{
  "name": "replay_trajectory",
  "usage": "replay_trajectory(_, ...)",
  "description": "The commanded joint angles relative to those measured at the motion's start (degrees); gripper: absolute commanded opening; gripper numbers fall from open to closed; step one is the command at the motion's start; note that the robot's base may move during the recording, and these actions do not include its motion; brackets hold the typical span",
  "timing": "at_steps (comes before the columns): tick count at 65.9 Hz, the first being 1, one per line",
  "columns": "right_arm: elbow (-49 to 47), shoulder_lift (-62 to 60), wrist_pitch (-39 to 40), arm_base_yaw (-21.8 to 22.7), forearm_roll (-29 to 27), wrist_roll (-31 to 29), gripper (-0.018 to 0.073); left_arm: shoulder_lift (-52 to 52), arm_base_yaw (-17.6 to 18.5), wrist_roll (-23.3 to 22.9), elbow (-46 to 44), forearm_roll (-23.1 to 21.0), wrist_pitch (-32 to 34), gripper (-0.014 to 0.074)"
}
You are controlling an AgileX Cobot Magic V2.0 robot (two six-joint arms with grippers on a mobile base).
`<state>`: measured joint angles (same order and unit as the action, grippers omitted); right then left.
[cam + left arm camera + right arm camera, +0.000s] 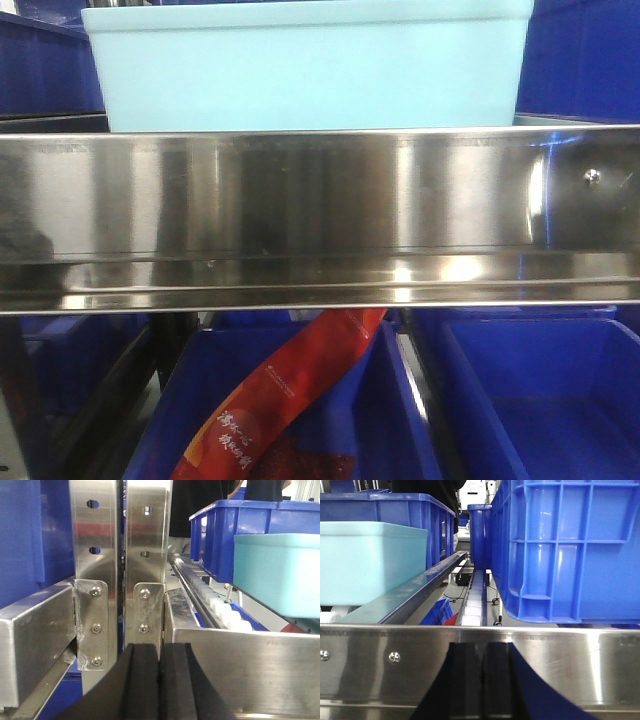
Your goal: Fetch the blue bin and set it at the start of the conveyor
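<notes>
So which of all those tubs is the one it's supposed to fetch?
Find the wide shiny steel rail running across the front view. Directly above it sits the blue bin. It is the only pale aqua tub with smooth plain sides; the crates beside and below it are dark royal blue.

Before me the steel shelf [320, 210] carries the pale blue bin [310, 65] on its white rollers [225, 611], with dark blue crates [585, 60] standing just beside that bin on either side.

Blue bin [310, 70] base behind steel rail [320, 200]
</notes>
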<state>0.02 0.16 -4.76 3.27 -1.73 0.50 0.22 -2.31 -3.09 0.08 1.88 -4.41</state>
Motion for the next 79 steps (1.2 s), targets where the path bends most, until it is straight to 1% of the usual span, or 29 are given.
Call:
replay_trajectory(1, -0.02, -0.16, 0.94, 0.01, 0.33, -0.5, -0.0162, -0.22, 0.32, 0.02, -0.08, -0.39, 0.74, -0.0111)
replay_trajectory(35, -0.02, -0.16, 1.22, 0.01, 0.33, -0.5, -0.0162, -0.22, 0.31, 0.02, -0.08, -0.39, 1.21, -0.0111)
replay_trajectory(42, -0.02, -0.16, 2.34, 0.01, 0.33, -0.5, -0.0162, -0.22, 0.31, 0.02, -0.08, -0.39, 2.39, -0.0111)
replay_trajectory(57, -0.02, -0.16, 4.3, 0.01, 0.33, -0.5, -0.0162, -0.22, 0.31, 0.02, -0.08, -0.39, 9.44, -0.0111)
replay_trajectory(63, -0.02, -0.16, 8.43, 0.01, -2.77, -0.5, -0.0162, -0.22, 0.31, 0.02, -0.08, -1.51, 12.79, -0.0111)
replay_trajectory(66, -0.21, -0.16, 8.67, 0.01, -4.71, -0.5, -0.0162, -0.22, 0.31, 0.02, -0.08, -1.51, 14.47, -0.0111)
replay_trajectory(69, -2.98, -0.16, 7.2, 0.01, -5.03, -0.5, -0.0162, -0.22, 0.31, 0.02, -0.27, -1.51, 14.31, -0.0111)
replay_trajectory(73, -7.53, -0.16, 1.16, 0.01, -5.03, -0.5, -0.0162, -0.22, 0.31, 0.02, -3.37, -1.51, 11.9, -0.0111)
replay_trajectory(77, -13.36, -0.16, -6.38, 0.01, -4.91, -0.5, -0.016, -0.22, 0.31, 0.02, -7.37, -1.4, 7.19, -0.0109)
replay_trajectory(78, -14.59, -0.16, -7.73, 0.01, -4.91, -0.5, -0.0155, -0.22, 0.31, 0.02, -8.49, -1.08, 4.41, -0.0107)
replay_trajectory(79, -15.77, -0.16, -8.91, 0.01, -4.91, -0.5, -0.0146, -0.22, 0.31, 0.02, -10.19, -0.94, 3.15, -0.0099)
